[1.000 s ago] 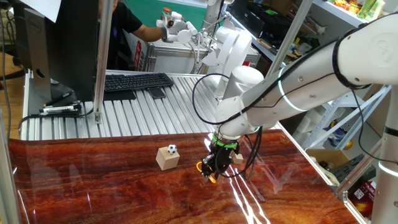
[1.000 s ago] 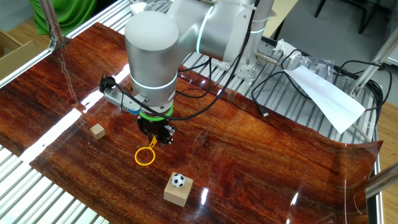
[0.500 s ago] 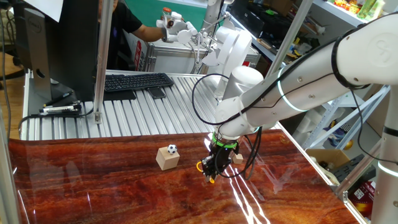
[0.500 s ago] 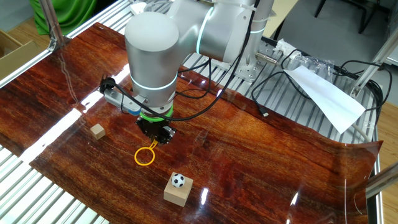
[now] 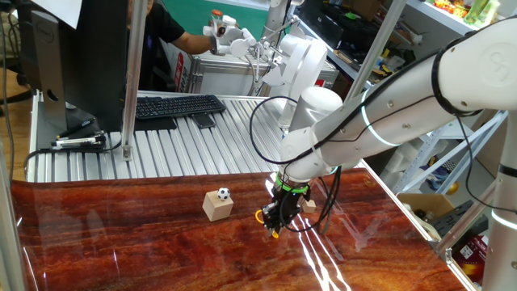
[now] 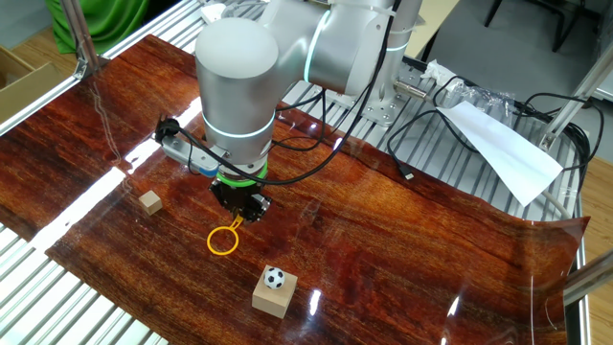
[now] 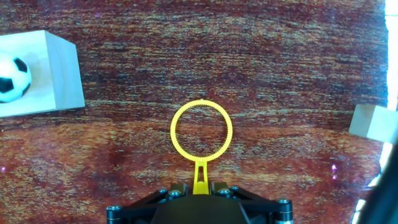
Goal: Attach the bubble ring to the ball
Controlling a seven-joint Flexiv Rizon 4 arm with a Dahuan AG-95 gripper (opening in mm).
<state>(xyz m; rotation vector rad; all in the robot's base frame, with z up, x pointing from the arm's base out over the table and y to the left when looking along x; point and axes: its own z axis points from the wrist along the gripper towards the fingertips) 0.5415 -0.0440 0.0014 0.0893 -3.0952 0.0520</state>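
White-and-black, the tiny soccer-patterned ball [image 7: 12,79] sits on top of a light wooden cube [image 7: 43,73] at the left of my hand view, well apart from the ring and away from every edge of the red-brown wood-grain surface [image 6: 402,249]. It looks light and smooth, and I judge a nudge could roll it off its perch.

Moving right, the thin yellow plastic bubble ring [image 7: 201,132] lies flat on the surface mid-frame, its loop pointing away from me and its short straight handle running back between my fingers. My claw [image 7: 200,190] is nearly closed with the handle between its fingers, pointing straight down with its tips at the surface. The handle is the right place to hold: the loop seems flimsy and springy, likely to flex or twist if squeezed, and the whole wand must weigh almost nothing, so a narrow, gentle pinch should do. Slick plastic may swivel in my grip.

Farthest right, a small plain tan cube [image 7: 372,123] rests nearer the surface's edge.
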